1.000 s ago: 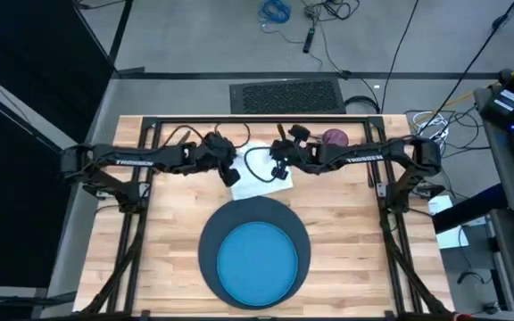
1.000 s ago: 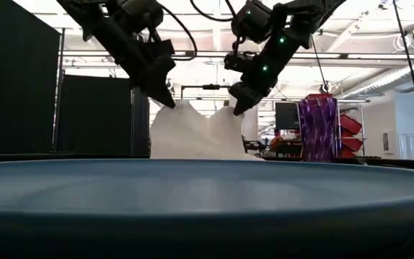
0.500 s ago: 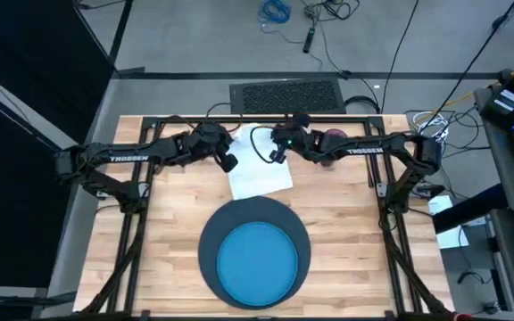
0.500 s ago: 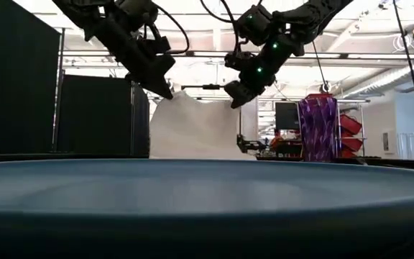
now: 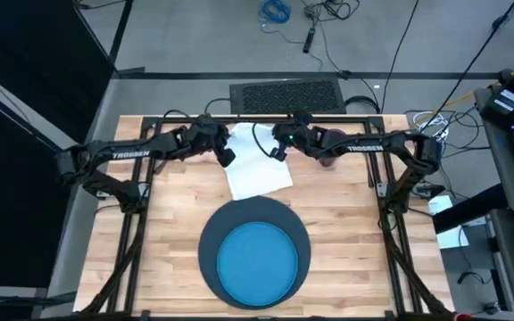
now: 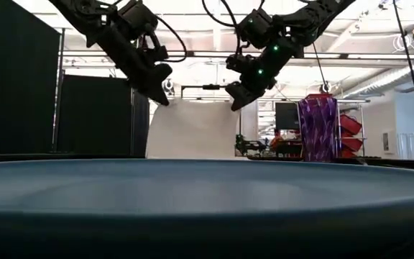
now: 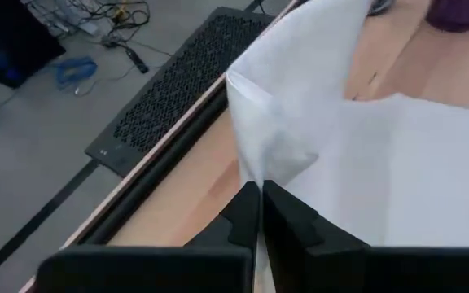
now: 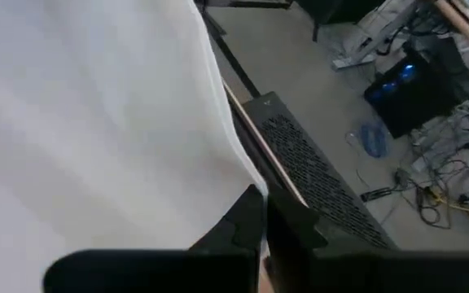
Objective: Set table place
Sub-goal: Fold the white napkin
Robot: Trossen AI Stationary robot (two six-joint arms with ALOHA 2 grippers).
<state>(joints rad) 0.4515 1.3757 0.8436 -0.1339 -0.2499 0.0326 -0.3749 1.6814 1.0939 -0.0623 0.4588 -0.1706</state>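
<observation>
A white napkin (image 5: 259, 167) hangs as a sheet between my two grippers, its top edge (image 6: 196, 101) straight and its lower part (image 6: 192, 155) down at the table. My left gripper (image 5: 225, 157) is shut on one upper corner and my right gripper (image 5: 277, 151) on the other. Nearer the front lies the bright blue plate (image 5: 255, 259) on the dark navy mat (image 5: 211, 234). The purple cup (image 6: 317, 129) stands at the far right, partly under my right arm. My left gripper pinches the napkin's upper corner (image 7: 249, 176) between its two shut fingers, slanting down from the table's left. The napkin hangs below, drawn straight toward the other gripper. My right gripper pinches the opposite upper corner (image 8: 247, 181) between its two shut fingers, slanting down from the table's right. The cloth hangs below it with its lower part on the table.
A black frame rail (image 5: 266, 118) runs along the table's far edge behind the napkin. Bare wood (image 5: 163, 209) lies left and right of the mat. A black vented box (image 5: 286, 94) sits on the floor beyond the table.
Both grippers have gone toward the table's far edge and slightly up, still shut on the napkin's corners. The napkin's top edge, which sagged between them, is now drawn straight, and the sheet stands flatter and wider.
</observation>
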